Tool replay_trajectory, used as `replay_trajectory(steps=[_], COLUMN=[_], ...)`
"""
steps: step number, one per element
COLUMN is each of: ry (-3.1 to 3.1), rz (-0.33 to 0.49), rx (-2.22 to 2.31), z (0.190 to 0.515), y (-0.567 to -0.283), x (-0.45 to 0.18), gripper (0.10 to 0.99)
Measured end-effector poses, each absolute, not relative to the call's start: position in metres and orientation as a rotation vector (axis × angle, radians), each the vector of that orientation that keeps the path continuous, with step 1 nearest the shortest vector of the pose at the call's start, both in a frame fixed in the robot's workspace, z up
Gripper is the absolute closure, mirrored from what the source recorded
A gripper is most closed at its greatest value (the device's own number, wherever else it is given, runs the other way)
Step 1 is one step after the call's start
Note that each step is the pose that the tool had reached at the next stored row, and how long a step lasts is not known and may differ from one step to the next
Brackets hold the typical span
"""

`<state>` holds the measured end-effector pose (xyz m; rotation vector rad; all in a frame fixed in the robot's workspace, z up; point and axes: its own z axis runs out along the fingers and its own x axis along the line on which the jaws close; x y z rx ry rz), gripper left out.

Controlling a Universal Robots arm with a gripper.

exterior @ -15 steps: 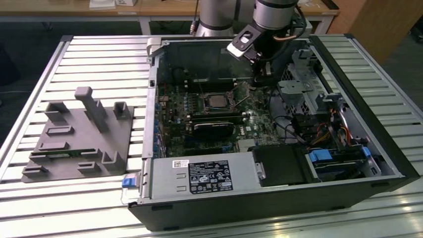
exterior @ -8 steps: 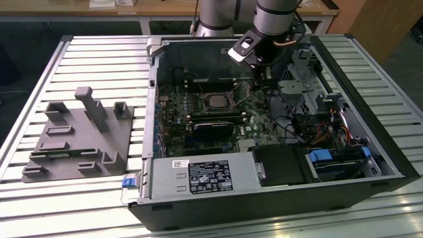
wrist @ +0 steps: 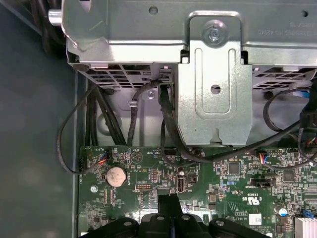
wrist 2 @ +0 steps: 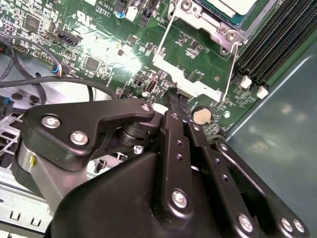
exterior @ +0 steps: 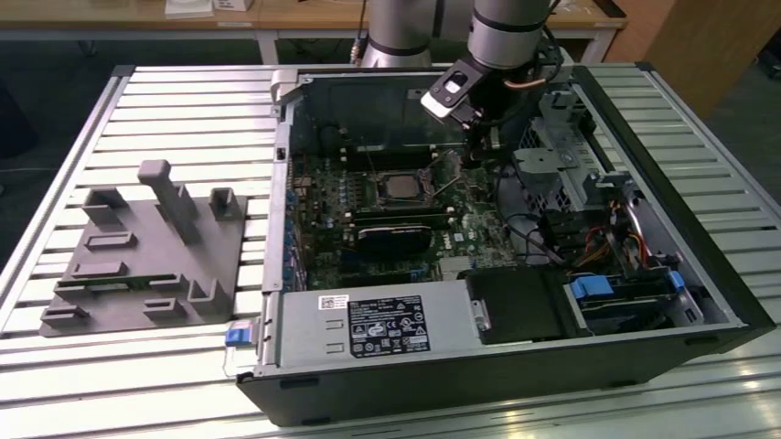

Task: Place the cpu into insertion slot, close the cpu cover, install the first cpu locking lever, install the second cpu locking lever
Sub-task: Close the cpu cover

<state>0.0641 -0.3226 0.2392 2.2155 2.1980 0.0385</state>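
Cpu, the small flat square chip with a pale silvery metal top (wrist 2: 236, 5), sits in the insertion slot, the square socket with a silvery metal rim (wrist 2: 213, 26). That is on the green motherboard (wrist: 233, 198) inside the open black computer case (exterior: 488, 384) on the slatted metal table (exterior: 159, 101), so the placing step looks done to me. Thin square silvery cpu cover with the big window (wrist 2: 190, 85) is not closed: it's swung off the slot and I see bare green board through its window. Thin wire locking lever (wrist 2: 232, 74) runs along one side of the cover, unlatched as far as I can judge. My hand (wrist 2: 174, 104) hovers just beside the cover's free edge, near the round silver coin cell (wrist 2: 200, 115). Its black fingers are pressed together with nothing between them, and I cannot tell whether the tip touches the board. In the exterior view the hand (exterior: 478, 151) is on the exterior view's right of the slot. Handling: the cpu is light, stiff and likely fragile underneath, so I'd leave it seated and not nudge it. Cover is thin stiff sheet metal on a hinge, light and slick; I'd push on its free edge bar and stay off the window. Lever is springy wire, best taken at its bent end.
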Motion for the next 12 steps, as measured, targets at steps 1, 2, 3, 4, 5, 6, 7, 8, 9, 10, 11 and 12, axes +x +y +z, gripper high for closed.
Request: replay_trajectory(steps=[1,2,3,4,5,6,7,8,9,10,11,12], ry=[2.198,2.198,2.198,2.199,2.204,2.212,2.219,2.223,2.224,2.223,2.224,2.224], rz=[0.039,0.038,0.038,0.037,0.026,0.008,-0.01,-0.02,-0.02,-0.021,-0.021,-0.021], rx=[2.216,2.215,2.215,2.216,2.221,2.23,2.237,2.241,2.241,2.242,2.242,2.242], z=[0.2392,0.2392,0.2392,0.2391,0.2389,0.2387,0.2386,0.2386,0.2386,0.2386,0.2386,0.2386], y=[-0.3226,-0.3226,-0.3226,-0.3226,-0.3226,-0.3226,-0.3226,-0.3226,-0.3226,-0.3226,-0.3226,-0.3226], x=[0.0641,0.0641,0.0641,0.0641,0.0643,0.0645,0.0646,0.0647,0.0647,0.0646,0.0646,0.0647], gripper=[0.98,0.98,0.98,0.98,0.98,0.98,0.98,0.98,0.98,0.98,0.98,0.98])
